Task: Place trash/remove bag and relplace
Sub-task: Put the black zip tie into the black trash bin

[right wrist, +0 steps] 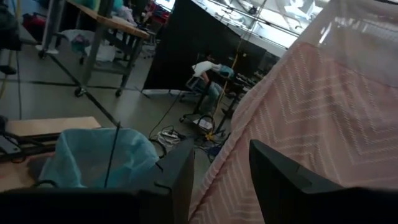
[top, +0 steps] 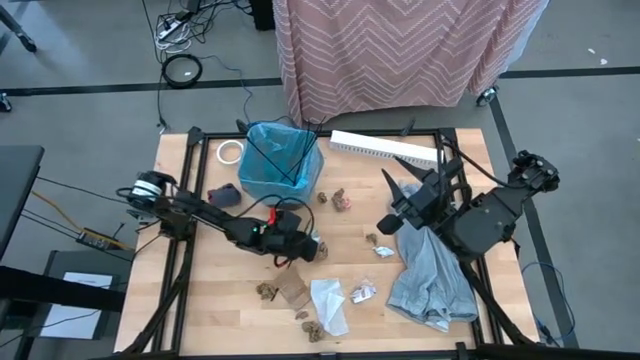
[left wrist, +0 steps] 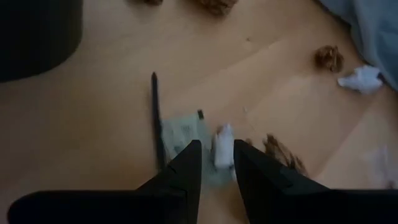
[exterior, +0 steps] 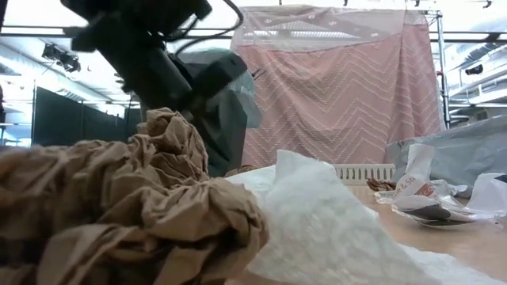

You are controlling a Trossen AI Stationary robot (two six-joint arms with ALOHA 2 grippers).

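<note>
My left gripper (top: 316, 247) (left wrist: 217, 146) is low over the middle of the table, open. Its fingertips stand on either side of a small white scrap (left wrist: 222, 148); I cannot tell whether they touch it. Beside the scrap lie a thin dark stick (left wrist: 156, 118), a flat pale paper piece (left wrist: 182, 132) and a brown lump (left wrist: 283, 154). More trash lies near the near edge: a cardboard piece (top: 293, 288), white tissue (top: 328, 300) and brown lumps (top: 265, 290). The bin with a blue bag (top: 280, 160) stands at the far side. My right gripper (top: 388, 212) (right wrist: 221, 152) is raised at the right, open and empty.
A grey cloth-like bag (top: 430, 270) lies under the right arm. A long white box (top: 385, 148) lies at the far edge, with a white tape ring (top: 230, 152) and a dark lump (top: 225, 195) left of the bin. A pink curtain (top: 400, 50) hangs behind the table.
</note>
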